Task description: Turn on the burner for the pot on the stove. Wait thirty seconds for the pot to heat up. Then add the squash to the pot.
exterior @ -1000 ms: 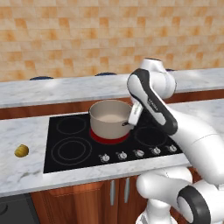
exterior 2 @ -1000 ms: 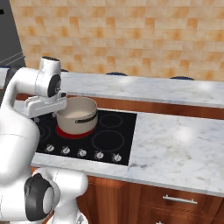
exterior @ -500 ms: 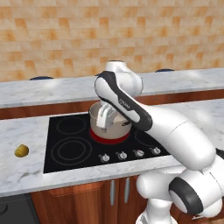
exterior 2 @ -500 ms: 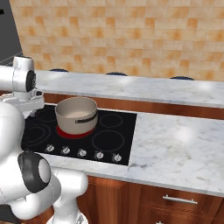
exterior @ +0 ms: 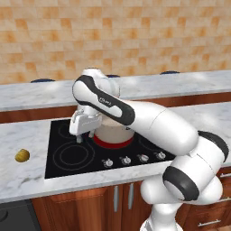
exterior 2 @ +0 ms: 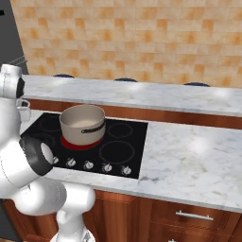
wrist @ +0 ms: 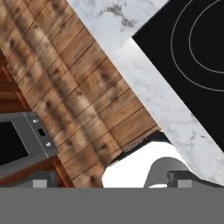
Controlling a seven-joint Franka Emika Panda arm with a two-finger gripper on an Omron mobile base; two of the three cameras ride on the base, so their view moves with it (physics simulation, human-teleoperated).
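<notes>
A kitchen. A black stove [exterior: 72, 153] sits in a marble bench [exterior 2: 198, 156]. Tiled wall [exterior: 135, 36] behind, wooden drawers [exterior 2: 189, 222] below.

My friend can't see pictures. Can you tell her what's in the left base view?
A white robot arm reaches left over a black stove, its open gripper hanging above the glass beside a pot on a glowing red burner. A small yellow squash lies on the marble counter, left of the stove.
</notes>
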